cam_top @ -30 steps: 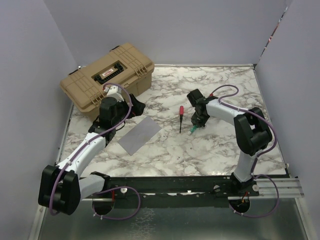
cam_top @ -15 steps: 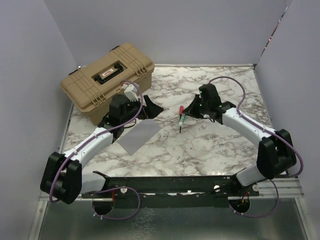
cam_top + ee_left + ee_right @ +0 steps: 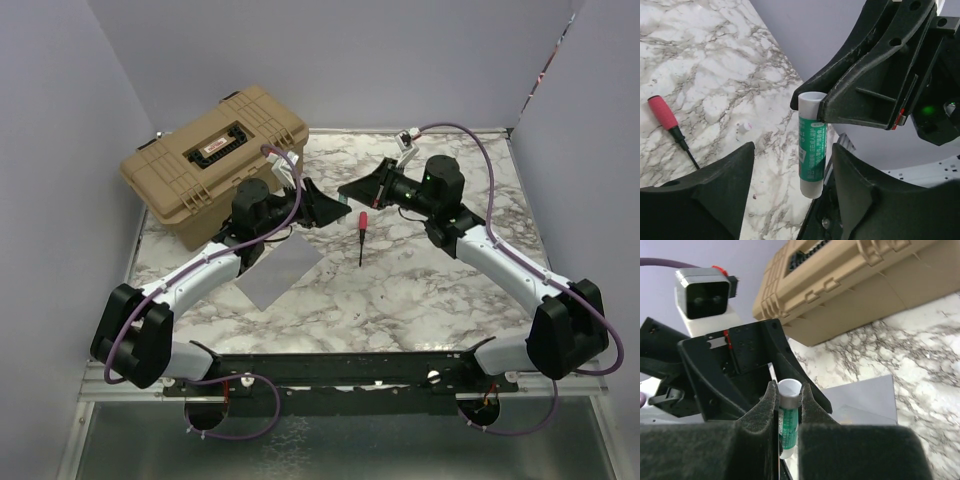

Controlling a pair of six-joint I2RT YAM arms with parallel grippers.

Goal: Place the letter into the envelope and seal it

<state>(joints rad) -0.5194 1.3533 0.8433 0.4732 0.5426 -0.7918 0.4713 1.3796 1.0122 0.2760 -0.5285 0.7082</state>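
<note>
- Two arms meet above the back-centre of the marble table [image 3: 430, 290], wrists raised and fingertips facing each other.
- Right gripper [image 3: 360, 188]: jaws pressed together on a glue stick [image 3: 812, 145], a white tube with a green printed label. The grip sits at the tube's upper end, on the white end above the label. The rest of the tube hangs free beneath the fingers.
- Left gripper [image 3: 325, 205]: jaws spread, one finger on each side of the glue stick. In the left wrist view, one finger [image 3: 725, 185] stands clearly apart from the tube. The other finger [image 3: 860, 190] is just beside it; contact cannot be confirmed.
- Envelope [image 3: 280, 272]: lies flat on the table, below and to the left of the two grippers. It is a pale grey rectangle, set at an angle to the table edges, and neither gripper touches it.
- Screwdriver [image 3: 362, 235]: red handle, dark shaft, lying on the table just right of the envelope and beneath the right gripper.
- Tan hard case [image 3: 215, 160]: closed, standing at the table's back-left corner, near the envelope.
</note>
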